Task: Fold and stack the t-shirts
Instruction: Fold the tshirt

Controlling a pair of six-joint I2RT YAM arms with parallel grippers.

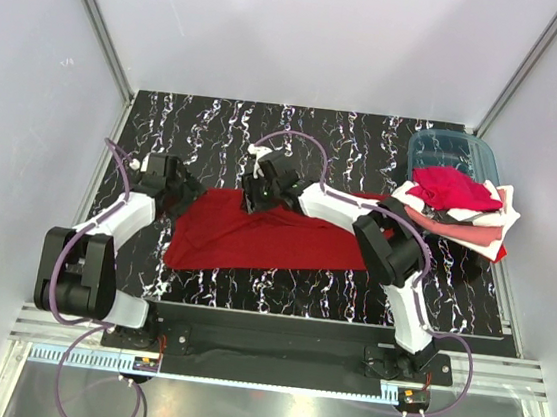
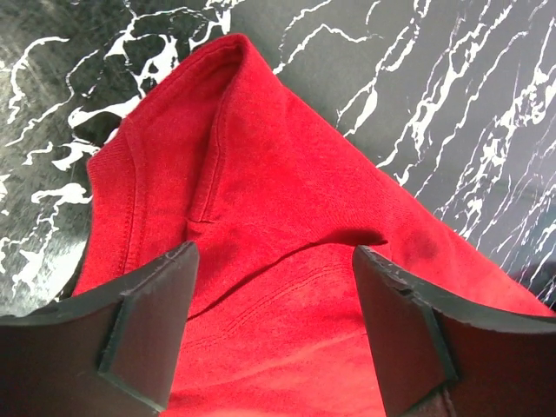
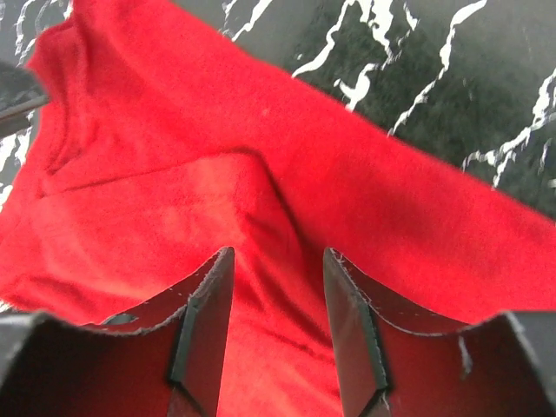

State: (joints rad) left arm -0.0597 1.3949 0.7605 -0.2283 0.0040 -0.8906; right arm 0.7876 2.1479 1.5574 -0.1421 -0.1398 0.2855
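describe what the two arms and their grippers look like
The left arm and right arm match: white links between bulky black joint housings, with a thin purple cable looping along each. The left gripper and right gripper each carry two flat, dark grey, wedge-shaped fingers, plain and unmarked.

A teal, seemingly plastic bin point(image 1: 453, 148) sits far right on the black marbled table point(image 1: 267, 132).

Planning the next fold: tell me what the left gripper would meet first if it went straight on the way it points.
The deep red t-shirt: the left gripper, jaws open, points at its raised fold. Depth is unclear, but cloth looks close ahead.
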